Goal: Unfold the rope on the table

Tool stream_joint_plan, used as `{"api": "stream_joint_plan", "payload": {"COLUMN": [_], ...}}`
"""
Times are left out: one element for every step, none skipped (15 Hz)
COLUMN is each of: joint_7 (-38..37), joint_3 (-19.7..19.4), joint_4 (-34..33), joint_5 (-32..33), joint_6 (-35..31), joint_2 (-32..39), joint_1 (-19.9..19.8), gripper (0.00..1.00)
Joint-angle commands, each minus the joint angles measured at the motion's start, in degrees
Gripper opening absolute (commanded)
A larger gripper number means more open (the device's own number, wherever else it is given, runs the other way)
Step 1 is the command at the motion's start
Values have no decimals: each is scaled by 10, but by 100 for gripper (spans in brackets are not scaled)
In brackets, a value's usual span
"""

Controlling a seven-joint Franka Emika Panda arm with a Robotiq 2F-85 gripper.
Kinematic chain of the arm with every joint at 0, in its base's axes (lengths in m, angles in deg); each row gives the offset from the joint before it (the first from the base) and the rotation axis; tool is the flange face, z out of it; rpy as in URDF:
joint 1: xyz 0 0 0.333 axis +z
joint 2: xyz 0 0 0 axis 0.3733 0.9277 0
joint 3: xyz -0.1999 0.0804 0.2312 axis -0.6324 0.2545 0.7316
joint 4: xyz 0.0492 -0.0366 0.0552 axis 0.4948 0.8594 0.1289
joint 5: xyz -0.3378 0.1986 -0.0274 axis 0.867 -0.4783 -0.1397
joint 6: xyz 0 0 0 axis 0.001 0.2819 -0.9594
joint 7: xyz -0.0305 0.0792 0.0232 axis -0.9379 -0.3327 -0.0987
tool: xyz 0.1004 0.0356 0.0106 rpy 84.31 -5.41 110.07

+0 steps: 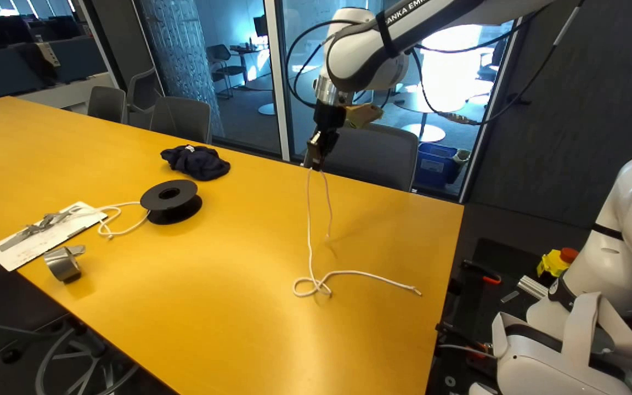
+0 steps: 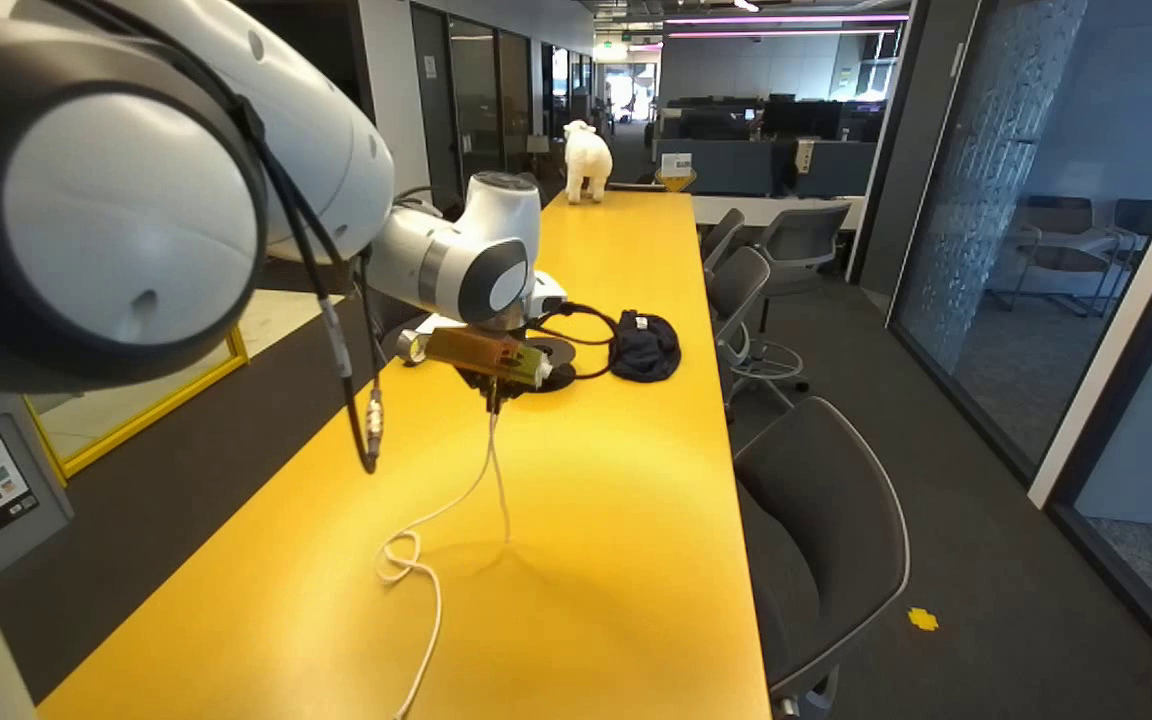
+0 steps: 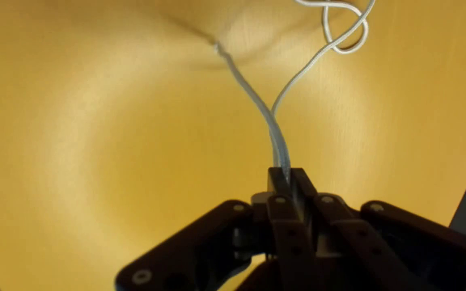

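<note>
The cream rope (image 1: 309, 236) hangs in two strands from my gripper (image 1: 312, 165), which is shut on it above the middle of the yellow table's width. The shorter strand ends close to the tabletop; I cannot tell whether its tip touches. The longer strand runs down to a small crossed loop lying on the table, then a tail stretches toward the table's end in both exterior views. In the wrist view, the rope (image 3: 253, 95) comes out between the pinched fingertips (image 3: 303, 182), and the loop shows at the top edge. The part inside the jaws is hidden.
A black spool (image 1: 169, 200), a dark cloth (image 1: 198, 162), a flat white strip (image 1: 47, 236) with a white cable and a silver tape roll (image 1: 63, 264) are farther along the table. A grey chair (image 2: 826, 540) stands against the table's long side.
</note>
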Motion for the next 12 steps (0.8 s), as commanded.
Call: {"api": "stream_joint_plan", "payload": {"joint_7": [-80, -105, -139, -175, -197, -219, -232, -240, -246, -252, -257, -257], "joint_3": [-9, -11, -13, -15, -12, -11, -6, 0, 6, 11, 17, 23], "joint_4": [-105, -117, -117, -115, -106, -101, -87, -77, -64, -55, -46, -35], "joint_5": [37, 47, 62, 80, 96, 110, 122, 128, 135, 140, 142, 143], "joint_6": [-24, -40, -56, -69, -65, -60, -51, -42, -37, -32, -27, -20], "joint_2": [35, 37, 33, 29, 19, 15, 7, 2, -1, 0, 0, 1], "joint_1": [-9, -9, -5, 0, 4, 9, 15, 21, 29, 35, 42, 48], "gripper": [7, 9, 7, 10, 9, 9, 8, 7, 7, 7, 7, 8]}}
